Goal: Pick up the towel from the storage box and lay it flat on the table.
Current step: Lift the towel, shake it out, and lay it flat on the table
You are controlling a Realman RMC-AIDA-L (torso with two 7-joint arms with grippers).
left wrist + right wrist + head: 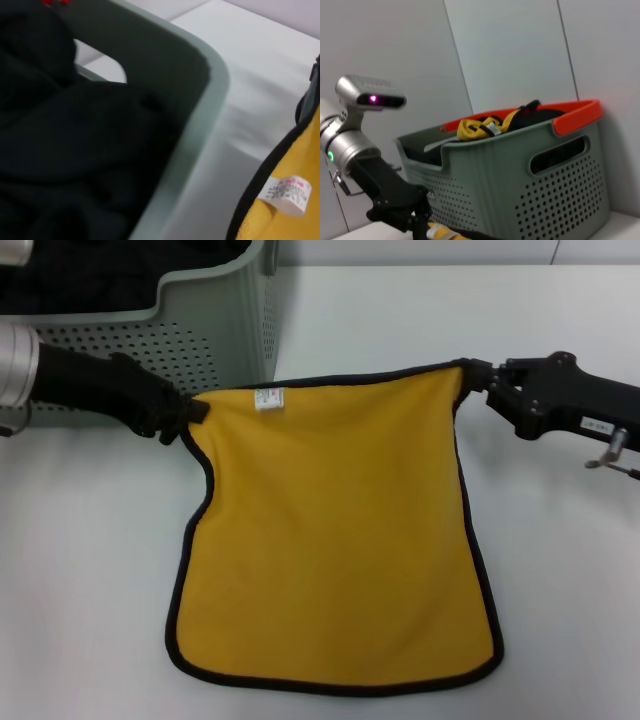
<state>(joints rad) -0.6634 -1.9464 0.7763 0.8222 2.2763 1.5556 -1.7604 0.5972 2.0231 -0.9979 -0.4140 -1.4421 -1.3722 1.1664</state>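
Here the towel (pixel 335 540) is seen spread yellow face up on the white table (pixel 560 590), just in front of the storage box (pixel 215 315). Its top edge is stretched between the two arms and appears slightly lifted, though how much of the cloth rests on the table cannot be judged. The left tool (pixel 190 412) is pinched on the top left corner, and the right tool (pixel 478 380) is pinched on the top right corner. In both cases the fingertips are largely masked by black housing and cloth, so the grip is read from the taut edge rather than seen directly.

The storage box is cut off by the frame in the head view; only a rounded corner, a scooped rim and a perforated wall are shown. Dark fabric (pixel 75 150) lies inside it, and its folds are hard to make out in the left wrist view. From the right wrist view the box is shown with dotted sides, an oval handle slot and an orange rim section (pixel 575 112), with bunched yellow cloth (pixel 480 127) on top.

The towel is a soft, matt cloth with black edging and rounded lower corners. A small white care tag (pixel 268 399) is sewn at its top edge; the print cannot be read.
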